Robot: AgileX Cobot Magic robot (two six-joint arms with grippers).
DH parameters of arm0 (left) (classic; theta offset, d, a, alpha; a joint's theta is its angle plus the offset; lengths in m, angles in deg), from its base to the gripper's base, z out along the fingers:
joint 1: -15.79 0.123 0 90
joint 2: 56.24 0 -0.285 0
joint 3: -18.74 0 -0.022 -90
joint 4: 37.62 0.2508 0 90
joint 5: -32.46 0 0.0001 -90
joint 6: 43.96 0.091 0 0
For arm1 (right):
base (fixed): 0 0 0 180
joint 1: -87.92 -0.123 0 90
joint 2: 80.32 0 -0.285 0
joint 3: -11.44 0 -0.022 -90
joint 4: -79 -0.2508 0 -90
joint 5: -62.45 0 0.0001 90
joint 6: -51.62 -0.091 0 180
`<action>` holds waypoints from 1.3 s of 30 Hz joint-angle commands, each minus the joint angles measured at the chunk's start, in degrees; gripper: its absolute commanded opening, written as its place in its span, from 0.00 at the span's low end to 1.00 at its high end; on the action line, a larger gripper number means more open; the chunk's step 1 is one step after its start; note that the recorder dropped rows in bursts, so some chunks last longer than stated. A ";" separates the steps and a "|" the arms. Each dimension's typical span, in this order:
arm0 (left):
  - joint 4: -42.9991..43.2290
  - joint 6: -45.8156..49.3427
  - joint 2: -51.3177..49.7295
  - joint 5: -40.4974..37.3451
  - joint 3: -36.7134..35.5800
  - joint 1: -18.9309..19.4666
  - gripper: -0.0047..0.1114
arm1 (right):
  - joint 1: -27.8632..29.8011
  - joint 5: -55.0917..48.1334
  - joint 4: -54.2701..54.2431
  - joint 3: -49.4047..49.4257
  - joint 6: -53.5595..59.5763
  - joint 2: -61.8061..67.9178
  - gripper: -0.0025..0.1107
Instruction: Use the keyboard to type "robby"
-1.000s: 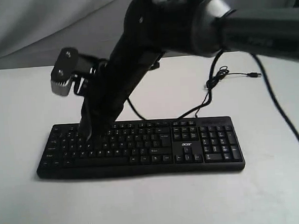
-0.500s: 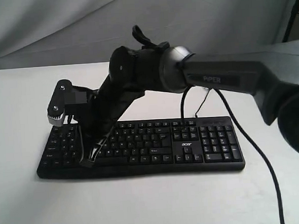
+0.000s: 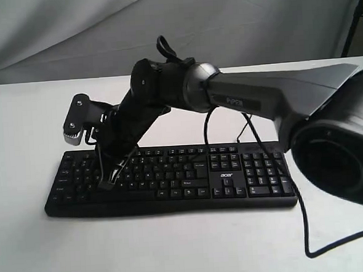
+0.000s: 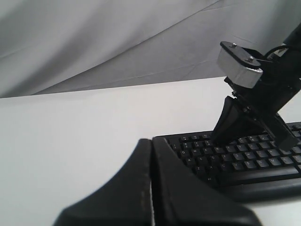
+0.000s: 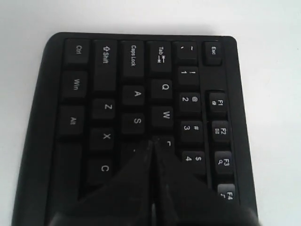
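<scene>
The right arm [image 3: 259,97], angled down, covers the key under its pressed-together jaws, so contact is unclear; the flat black plastic keyboard [image 3: 190,178] lies beneath them on the white worktop [image 3: 176,247], just beyond the closed left jaws.

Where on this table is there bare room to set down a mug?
The white table in front of the keyboard is bare, also behind its left end. Crowded: the right arm over the left keys, its cable at right.
</scene>
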 commanded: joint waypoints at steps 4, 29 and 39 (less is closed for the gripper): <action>0.27 -0.16 0.20 0.33 -0.25 -0.32 0.04 | 1.13 -5.21 1.36 -7.85 -2.32 4.90 0.02; 0.27 -0.16 0.20 0.33 -0.25 -0.32 0.04 | 1.71 -5.92 2.34 -7.85 -2.47 5.55 0.02; 0.27 -0.16 0.20 0.33 -0.25 -0.32 0.04 | 1.71 -6.79 2.21 -8.14 -2.61 5.78 0.02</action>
